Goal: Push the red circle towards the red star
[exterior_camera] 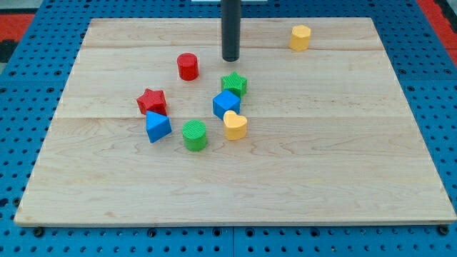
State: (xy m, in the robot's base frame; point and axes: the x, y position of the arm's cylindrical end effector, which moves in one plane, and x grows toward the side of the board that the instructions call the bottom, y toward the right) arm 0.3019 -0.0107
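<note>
the pale wooden board (343, 164) lies on a blue pegboard surface (21, 86), its grain running across the view. the straight dark rod (230, 25) comes down from the view's top, and my tip (230, 59) rests on the wood near the board's top edge. there are no jaws to read as wide or narrow here: the arm ends in that plain rod and it holds nothing.

the small red cylinder block, the red circle (188, 66), stands just to the view's left of my tip and a little lower, close but apart from it. the red star-shaped block (152, 101) sits further to the view's lower left of the red circle, with bare wood between the two. touching the red star's lower side, or very nearly so, is the blue faceted block (158, 127); its exact shape is hard to make out.

below my tip is the green star-shaped block (234, 83), near but not touching. just under it sits a blue cube-like block (226, 104), and against that block's lower right is the yellow heart-shaped block (235, 125). the green cylinder block (194, 135) stands to the view's left of the yellow heart, between it and the blue faceted block.

a second yellow block (300, 37), with angled sides, sits alone near the view's top right, well apart from everything else.
</note>
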